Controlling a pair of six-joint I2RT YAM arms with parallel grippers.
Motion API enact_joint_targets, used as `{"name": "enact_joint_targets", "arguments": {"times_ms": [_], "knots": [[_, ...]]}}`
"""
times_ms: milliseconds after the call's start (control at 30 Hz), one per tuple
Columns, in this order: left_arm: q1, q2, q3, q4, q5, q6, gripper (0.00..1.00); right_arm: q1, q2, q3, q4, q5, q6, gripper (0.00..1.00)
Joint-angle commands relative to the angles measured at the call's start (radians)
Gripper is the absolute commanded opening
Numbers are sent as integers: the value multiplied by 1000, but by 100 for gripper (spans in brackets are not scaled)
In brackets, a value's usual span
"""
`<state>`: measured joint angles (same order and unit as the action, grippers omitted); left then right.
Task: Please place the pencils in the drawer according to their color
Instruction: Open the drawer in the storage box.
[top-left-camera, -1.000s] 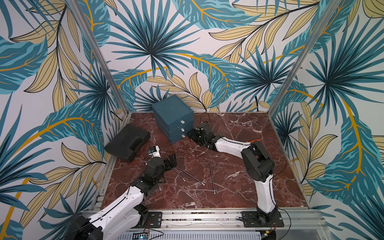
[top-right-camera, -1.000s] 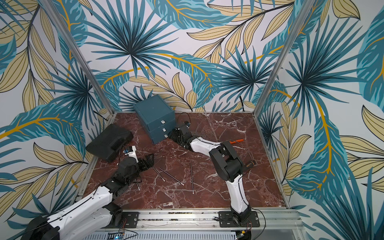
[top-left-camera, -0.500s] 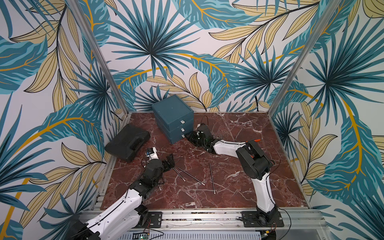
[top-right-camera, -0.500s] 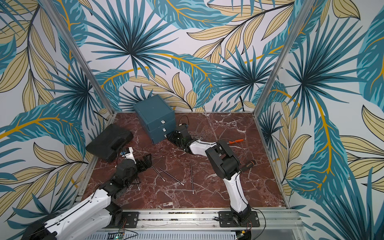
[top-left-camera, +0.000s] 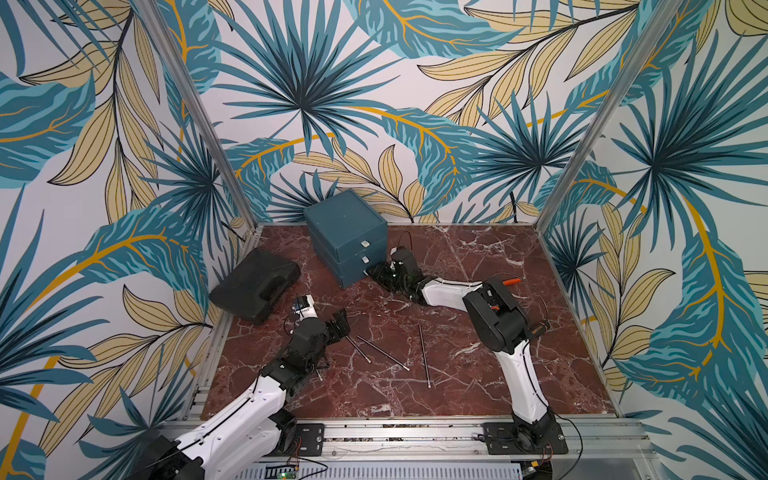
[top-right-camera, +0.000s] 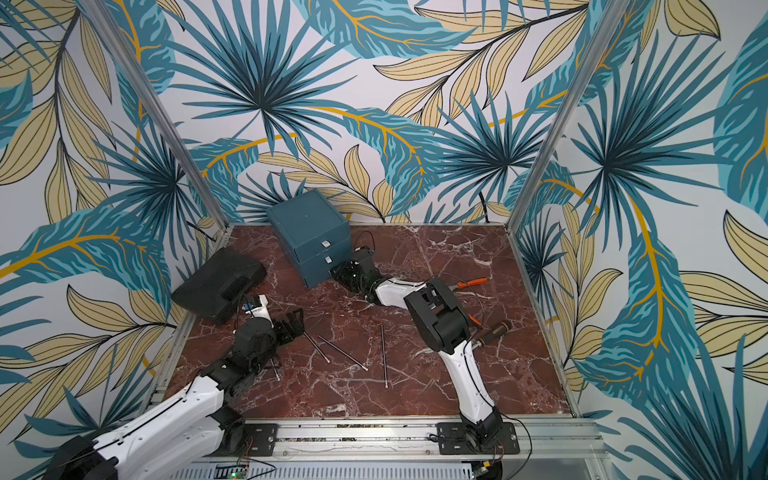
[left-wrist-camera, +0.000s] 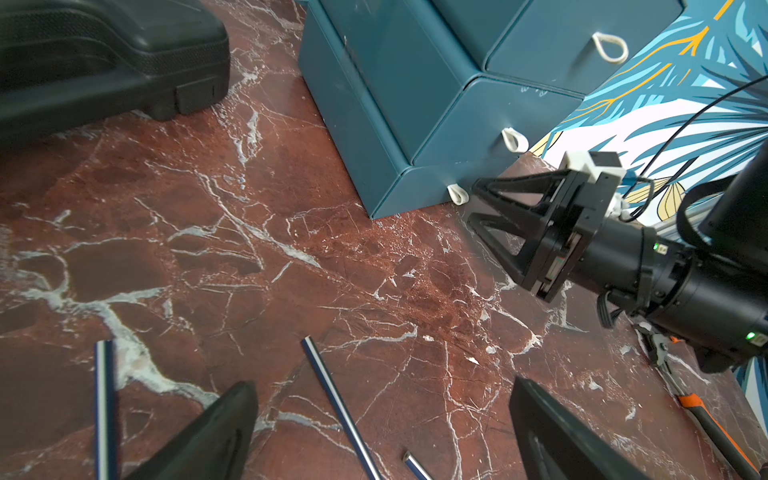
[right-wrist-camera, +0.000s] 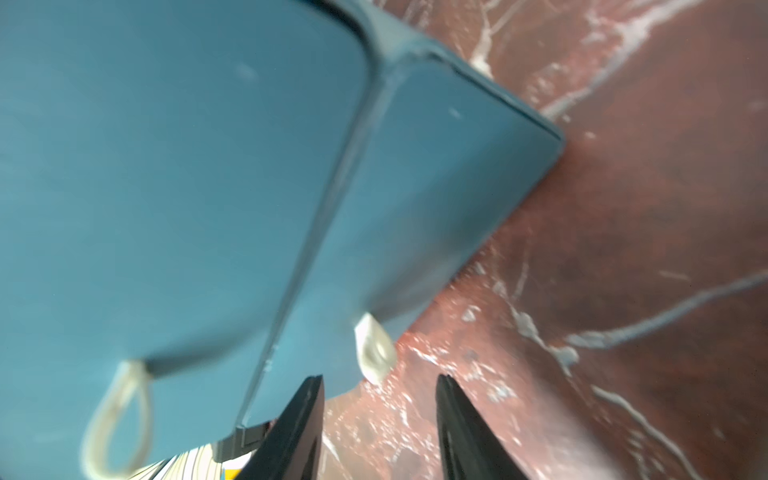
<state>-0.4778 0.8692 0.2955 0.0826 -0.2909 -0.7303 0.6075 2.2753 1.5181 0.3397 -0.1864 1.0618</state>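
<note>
Right wrist view: right fingers (right-wrist-camera: 305, 419) parted, empty, just short of the lowest pull tab (right-wrist-camera: 374, 353) on the drawer (top-left-camera: 347, 226) at the back left of the desk (top-left-camera: 478, 386). Ease forward to bracket the tab, clench, pull straight out. Left fingers (left-wrist-camera: 220, 428) spread wide, empty, near pencils (top-left-camera: 383, 353) mid-desk.

drawer (right-wrist-camera: 166, 166) blurred in right wrist view, pencils (left-wrist-camera: 338, 405) cut off by edge

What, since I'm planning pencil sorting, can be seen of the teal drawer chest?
The drawer chest is a boxy dark teal stack of three shut drawers, each with a whitish loop pull. It stands angled at the back of the marble table. The right gripper, jaws apart, sits at the bottom pull, not clamping it.
</note>
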Motion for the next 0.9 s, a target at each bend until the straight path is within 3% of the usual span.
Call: {"name": "enact_joint_targets", "arguments": {"times_ms": [0,467,867], "knots": [[5,5,-1,22,1,0,100,-3,44,27,4,-22,-8,48],[6,11,-7,31,7,-4,100,-8,89,59,36,-43,5,44],[5,36,-4,51,18,-5,100,-10,101,61,57,-53,6,31]]}}
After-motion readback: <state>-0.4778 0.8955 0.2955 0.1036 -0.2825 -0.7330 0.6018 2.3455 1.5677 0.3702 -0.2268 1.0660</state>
